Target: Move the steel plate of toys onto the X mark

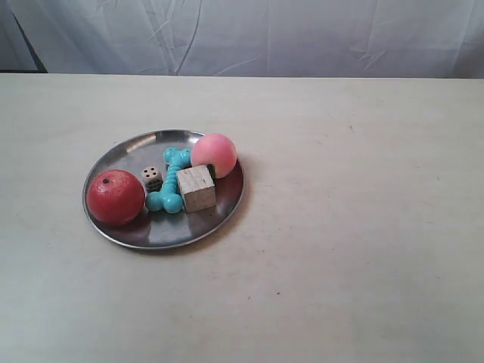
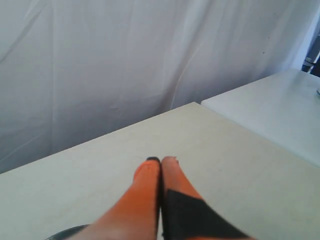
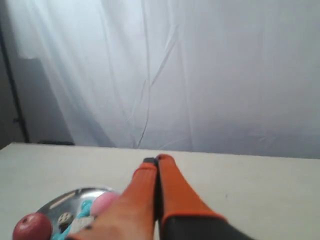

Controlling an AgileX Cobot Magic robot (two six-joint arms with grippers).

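steel plate (image 1: 162, 227) holds apple (image 1: 115, 197), peach (image 1: 214, 154), bone (image 1: 173, 181), cube (image 1: 197, 187), dark-dotted die (image 1: 152, 178).

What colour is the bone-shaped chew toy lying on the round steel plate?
Turquoise. The bone-shaped chew toy shows best in the exterior view.

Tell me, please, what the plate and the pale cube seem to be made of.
The plate: likely polished metal; its silver-grey surface shines and shows reflections. The cube: apparently bare wood; it looks pale and matt, with faint grain lines.
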